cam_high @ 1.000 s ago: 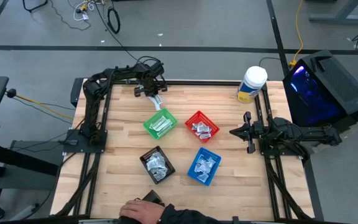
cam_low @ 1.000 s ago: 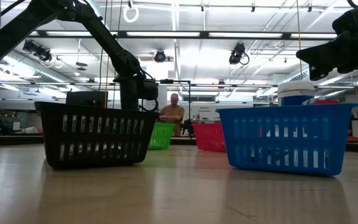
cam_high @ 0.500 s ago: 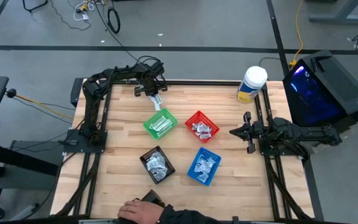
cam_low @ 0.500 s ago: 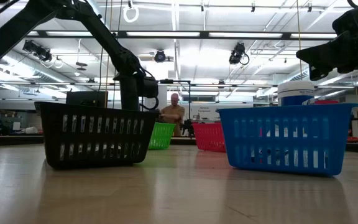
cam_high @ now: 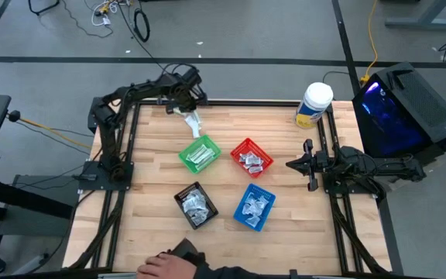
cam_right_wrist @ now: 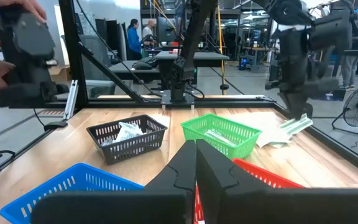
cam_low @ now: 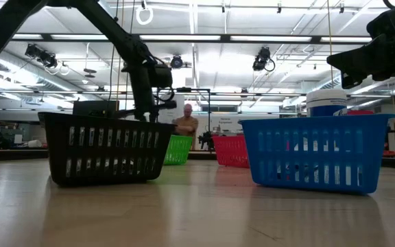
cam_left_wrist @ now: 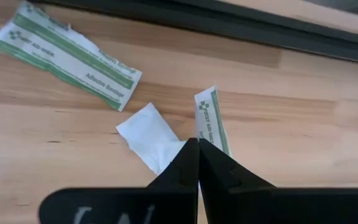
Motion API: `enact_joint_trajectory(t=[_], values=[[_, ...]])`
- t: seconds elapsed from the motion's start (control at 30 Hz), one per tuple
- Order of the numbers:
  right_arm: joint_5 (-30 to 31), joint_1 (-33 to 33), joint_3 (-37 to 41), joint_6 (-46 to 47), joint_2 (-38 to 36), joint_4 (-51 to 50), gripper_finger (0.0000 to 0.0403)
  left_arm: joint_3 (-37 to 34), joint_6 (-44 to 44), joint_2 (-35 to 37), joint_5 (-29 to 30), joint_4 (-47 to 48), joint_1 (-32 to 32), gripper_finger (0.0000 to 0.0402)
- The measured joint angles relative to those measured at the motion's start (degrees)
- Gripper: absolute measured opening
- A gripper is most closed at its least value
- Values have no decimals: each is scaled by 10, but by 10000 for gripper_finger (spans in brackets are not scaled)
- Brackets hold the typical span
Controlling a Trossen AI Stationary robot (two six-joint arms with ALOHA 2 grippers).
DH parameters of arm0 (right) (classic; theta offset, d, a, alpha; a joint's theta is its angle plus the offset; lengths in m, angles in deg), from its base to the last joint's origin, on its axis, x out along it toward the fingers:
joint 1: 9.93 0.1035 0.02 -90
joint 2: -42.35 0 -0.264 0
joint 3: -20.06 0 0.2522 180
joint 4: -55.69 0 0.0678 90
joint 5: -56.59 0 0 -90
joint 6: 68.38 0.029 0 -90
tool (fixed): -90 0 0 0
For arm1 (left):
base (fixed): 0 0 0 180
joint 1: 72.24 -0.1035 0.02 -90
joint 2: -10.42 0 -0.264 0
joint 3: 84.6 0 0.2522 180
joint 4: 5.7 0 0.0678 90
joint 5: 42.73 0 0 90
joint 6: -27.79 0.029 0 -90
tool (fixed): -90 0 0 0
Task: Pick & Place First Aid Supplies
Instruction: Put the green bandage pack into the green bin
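Near the far edge of the pale wooden butcher-block table (cam_high: 153,174), the left gripper (cam_high: 193,118) hangs above the boards with its two dark fingers pressed together on one small wrapped packet: a narrow white-and-green strip (cam_left_wrist: 211,123), dangling from the fingertips; a plain white squarish sachet lies on the wood beneath. The strip's print shows a green cross mark and small lettering too fine to read. Also on the wood lies a longer white-and-green wrapped strip (cam_left_wrist: 67,56), flat and untouched, with "Adhesive Bandage" readable along its green band.

Just toward the table's middle from that gripper sits the green square plastic basket (cam_high: 200,154), holding pale strips. Beside it stands the red square plastic basket (cam_high: 252,158) with white-and-blue sachets inside. Nearer the front edge are the black square slotted basket (cam_high: 196,205) and the blue square slotted basket (cam_high: 254,207), each also holding packets.

At the table's right side the right gripper (cam_high: 309,164) waits above the boards, fingers fully closed and holding nothing.

Over the far right corner stands a large white-lidded tub with a yellow label (cam_high: 313,105); its writing cannot be read. A person's hand (cam_high: 157,268) rests on a dark object at the front edge.
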Motion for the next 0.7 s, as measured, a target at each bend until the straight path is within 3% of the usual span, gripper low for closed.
enact_joint_trajectory(t=[0.7], values=[[0, 0, 0, 0, 0, 0, 13, 0, 121, 146, -2, 26, 110, 3]])
